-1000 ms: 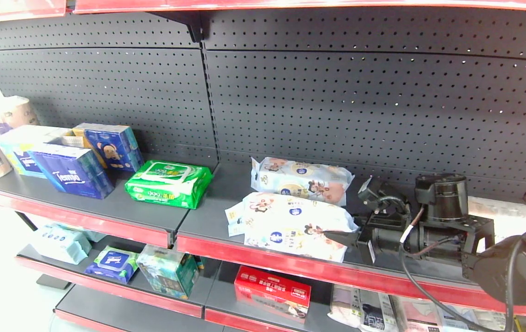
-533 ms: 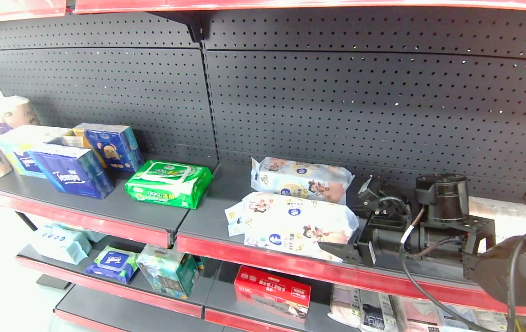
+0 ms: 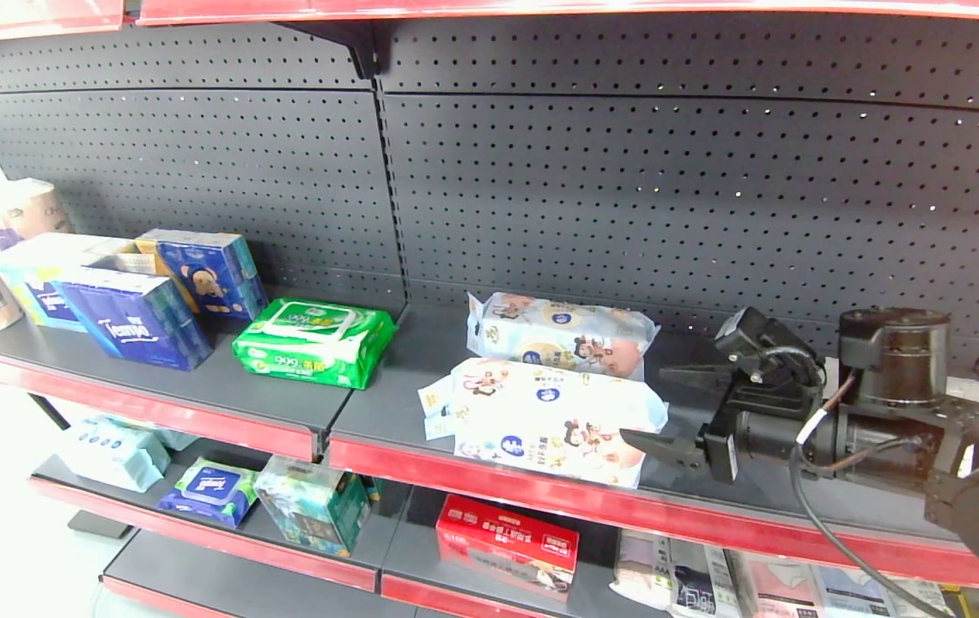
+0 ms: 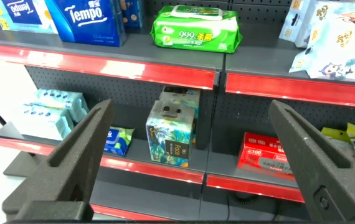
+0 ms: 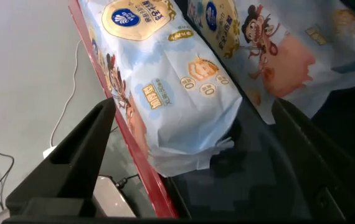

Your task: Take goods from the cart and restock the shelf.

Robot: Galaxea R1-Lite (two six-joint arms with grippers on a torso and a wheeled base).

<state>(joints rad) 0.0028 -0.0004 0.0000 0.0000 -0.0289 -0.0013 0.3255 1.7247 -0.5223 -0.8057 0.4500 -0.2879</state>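
Baby-wipes pack (image 3: 541, 421) lies flat at the near edge of the shelf (image 3: 386, 403), the right gripper (image 3: 644, 405) at its right end with jaws apart and clamped on nothing.

The film-wrapped pack looks soft, fairly light and slippery, likely to dent and sag. The full body across its narrow width seems a safer hold than the crimped end seal. A matching pack (image 3: 558, 333) lies just behind it, and a green wipes pack (image 3: 315, 341) sits well to the left. The dark metal shelf looks smooth, so goods may slide. There is bare room to the right and a pegboard panel (image 3: 627, 189) behind. The left gripper (image 4: 191, 107) hangs low, jaws apart, facing the lower shelves.
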